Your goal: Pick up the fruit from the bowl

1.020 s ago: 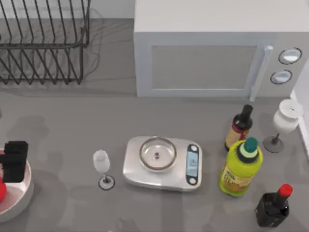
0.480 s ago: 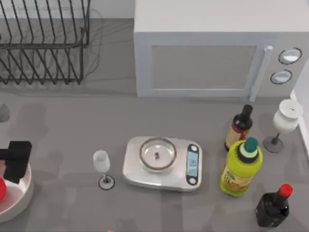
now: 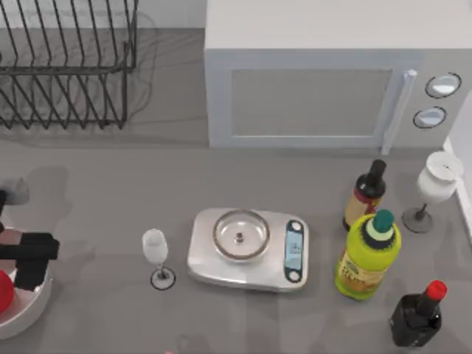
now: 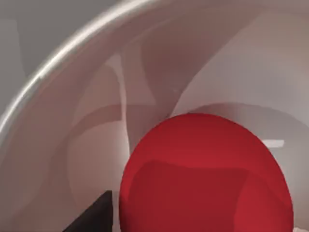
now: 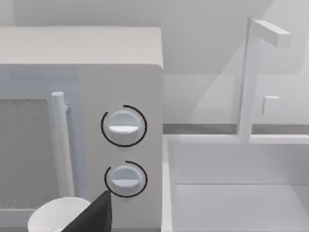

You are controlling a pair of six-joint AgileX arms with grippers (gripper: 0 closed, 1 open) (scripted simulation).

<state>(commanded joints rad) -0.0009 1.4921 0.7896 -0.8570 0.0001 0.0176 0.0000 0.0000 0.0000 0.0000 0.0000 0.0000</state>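
The fruit [image 4: 205, 176], a smooth bright red ball, lies inside the white bowl [image 4: 58, 72]. In the top view the bowl [image 3: 29, 310] sits at the table's left edge, and a sliver of the fruit [image 3: 4, 291] shows at the picture's border. My left gripper [image 3: 29, 262] hangs over the bowl's rim, close above the fruit and open. One dark finger [image 4: 91, 217] stands just beside the ball, a thin gap apart from it. My right gripper [image 5: 94, 217] is parked off to the right, facing the microwave's knobs.
A small wine glass [image 3: 156, 254] stands right of the bowl, then a kitchen scale [image 3: 247, 247] with a steel pan. Three bottles [image 3: 367, 254] and a white goblet [image 3: 435, 188] crowd the right. A microwave [image 3: 332, 81] and a wire dish rack [image 3: 66, 59] line the back.
My left gripper has turned at the wrist and shifted slightly right and toward the front over the bowl. The fruit, the bowl and everything else have stayed put.
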